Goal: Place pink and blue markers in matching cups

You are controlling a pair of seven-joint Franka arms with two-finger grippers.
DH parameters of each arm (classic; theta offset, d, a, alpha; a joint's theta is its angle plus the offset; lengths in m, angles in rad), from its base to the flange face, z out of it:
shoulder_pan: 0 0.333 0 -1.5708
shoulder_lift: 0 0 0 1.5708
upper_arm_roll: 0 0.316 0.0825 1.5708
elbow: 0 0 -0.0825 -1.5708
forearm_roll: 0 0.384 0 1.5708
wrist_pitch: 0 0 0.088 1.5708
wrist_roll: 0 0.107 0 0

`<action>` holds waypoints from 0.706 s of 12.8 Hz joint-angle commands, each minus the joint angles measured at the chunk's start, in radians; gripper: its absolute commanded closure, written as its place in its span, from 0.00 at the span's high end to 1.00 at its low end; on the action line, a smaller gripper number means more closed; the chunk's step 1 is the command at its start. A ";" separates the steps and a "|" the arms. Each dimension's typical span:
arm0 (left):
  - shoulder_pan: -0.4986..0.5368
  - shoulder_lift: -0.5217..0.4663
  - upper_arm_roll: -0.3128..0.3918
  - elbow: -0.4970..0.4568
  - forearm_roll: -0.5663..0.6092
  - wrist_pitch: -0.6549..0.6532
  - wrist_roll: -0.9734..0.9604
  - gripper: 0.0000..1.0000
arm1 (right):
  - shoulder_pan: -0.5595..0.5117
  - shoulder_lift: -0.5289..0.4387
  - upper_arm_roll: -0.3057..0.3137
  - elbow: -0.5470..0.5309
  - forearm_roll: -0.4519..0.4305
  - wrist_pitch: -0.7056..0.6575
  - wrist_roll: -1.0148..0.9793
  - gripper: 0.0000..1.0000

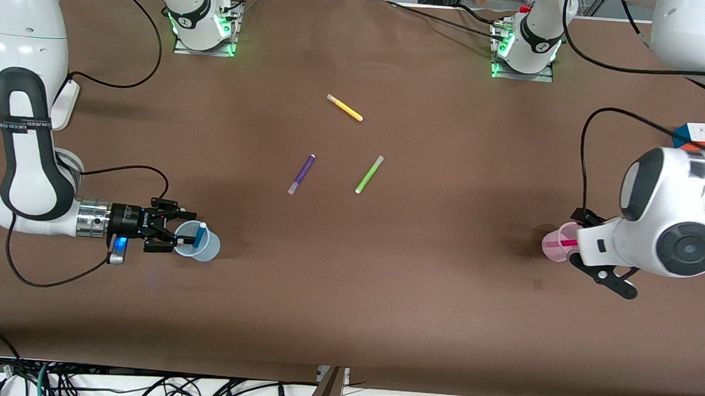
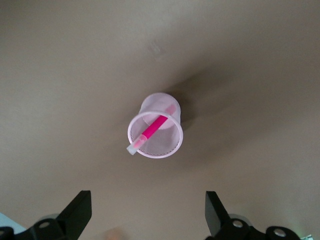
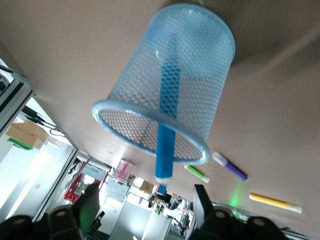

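Note:
The pale blue mesh cup [image 1: 200,242] stands toward the right arm's end of the table with the blue marker [image 1: 199,234] leaning inside, one end sticking above the rim. My right gripper [image 1: 173,231] is open right beside the cup's rim and holds nothing. The right wrist view shows the cup [image 3: 190,65], the marker [image 3: 167,125] and the open gripper [image 3: 145,207]. The pale pink cup [image 1: 554,243] stands toward the left arm's end with the pink marker [image 1: 567,242] in it. My left gripper [image 2: 147,212] is open and empty above the table beside that cup [image 2: 167,145] and marker [image 2: 150,131]; the arm's wrist hides part of it in the front view.
A yellow marker [image 1: 345,108], a dark purple marker [image 1: 301,173] and a lime green marker [image 1: 369,174] lie in the middle of the table. A puzzle cube [image 1: 692,135] sits near the left arm's end, partly under the arm.

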 commanded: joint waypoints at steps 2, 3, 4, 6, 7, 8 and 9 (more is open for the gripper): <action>0.022 -0.054 0.009 0.080 -0.110 -0.008 0.002 1.00 | -0.025 -0.065 0.007 0.059 -0.100 -0.114 0.007 0.89; 0.026 -0.070 0.011 0.081 -0.114 -0.005 -0.010 1.00 | -0.013 -0.111 0.007 0.059 -0.181 -0.114 0.007 0.89; 0.026 -0.105 0.012 0.073 -0.131 -0.005 -0.069 1.00 | 0.004 -0.156 0.007 0.059 -0.288 -0.113 0.007 0.89; 0.023 -0.189 0.015 0.027 -0.171 -0.005 -0.286 1.00 | 0.024 -0.229 0.016 0.059 -0.523 -0.113 -0.022 0.95; 0.025 -0.250 0.017 -0.051 -0.177 0.018 -0.336 1.00 | 0.037 -0.263 0.020 0.059 -0.635 -0.108 -0.068 0.97; 0.025 -0.337 0.037 -0.152 -0.186 0.089 -0.350 1.00 | 0.056 -0.300 0.020 0.059 -0.753 -0.104 -0.109 0.98; 0.013 -0.429 0.076 -0.277 -0.194 0.155 -0.352 1.00 | 0.064 -0.337 0.020 0.060 -0.828 -0.104 -0.135 0.98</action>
